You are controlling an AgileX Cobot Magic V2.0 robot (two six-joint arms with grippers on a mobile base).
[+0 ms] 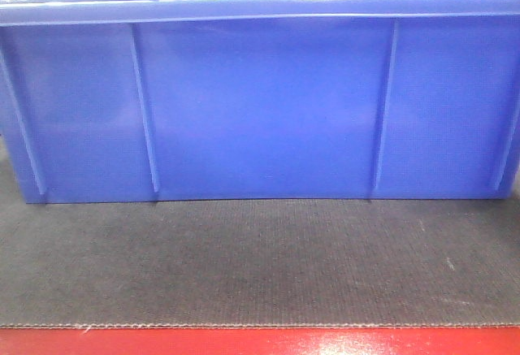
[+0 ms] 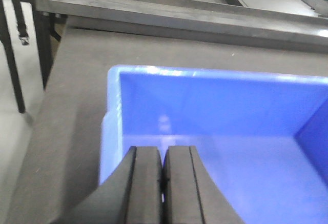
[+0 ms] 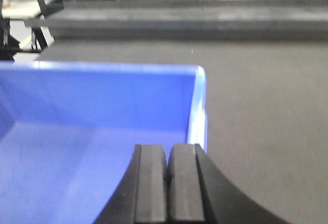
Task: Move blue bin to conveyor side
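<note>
Blue bin [image 1: 260, 103]: large glossy tote with a thick rim and thin raised vertical ribs, standing upright on the conveyor [image 1: 260, 261], a dark grey woven belt; a red edge strip [image 1: 260, 341] runs along the near side of the belt in the front view. Left gripper [image 2: 163, 183]: black fingers pressed together with only a hairline seam between them, nothing caught in it, poised over the bin's inside near one corner; whether it touches the bin cannot be told. Right gripper [image 3: 167, 183]: jaws likewise clenched pad against pad, holding nothing, placed above the opposite corner just inside the rim. Dark metal rails [image 3: 169, 19] lie beyond the belt in both wrist views. Interior of the bin shows bare blue floor.
</note>
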